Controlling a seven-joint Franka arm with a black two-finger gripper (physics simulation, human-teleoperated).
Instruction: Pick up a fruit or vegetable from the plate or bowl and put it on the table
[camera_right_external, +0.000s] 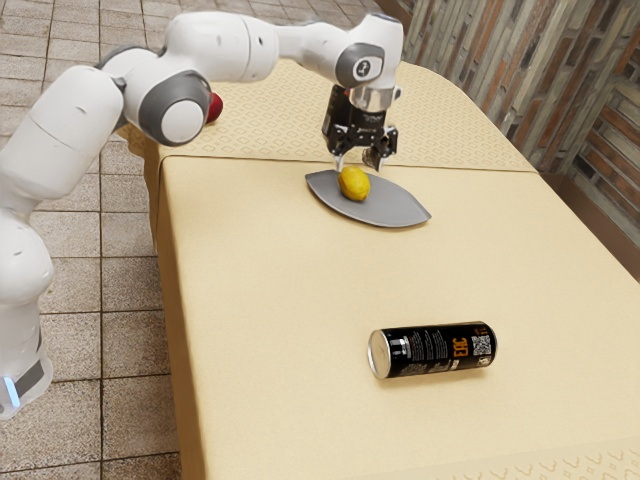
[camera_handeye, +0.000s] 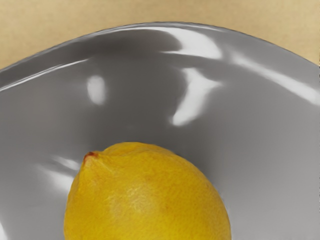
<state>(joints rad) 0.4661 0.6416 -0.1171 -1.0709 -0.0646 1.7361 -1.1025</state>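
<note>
1. The black two-finger claw (camera_right_external: 358, 166) is open, its fingers standing apart just above the lemon and gripping nothing. It points down over the plate, toward the end of the plate that lies on the exterior view's left.
2. The yellow, oval lemon (camera_right_external: 354, 184) with a small reddish-brown tip rests in the plate, nearer the pointed end at the exterior view's left than the opposite one. In the wrist view, grey plate surface shows around the part of the lemon in sight, and the reddish tip points off to one side.
3. The glossy grey, leaf-shaped plate (camera_right_external: 395, 209) with two pointed ends sits on the table (camera_right_external: 270, 280), which wears a cream cloth. It lies just beside the line where the plain cloth meets the patterned part, well apart from the table's edge at the exterior view's left.
4. The black metal can (camera_right_external: 430, 350) with a silver end and white and orange print lies on its side on the plain cloth, well apart from the plate. Its silver end faces the table's edge at the exterior view's left.
5. A round red thing (camera_right_external: 214, 108), partly hidden by the arm, is on the patterned part, near the table's corner at the exterior view's upper left.
</note>
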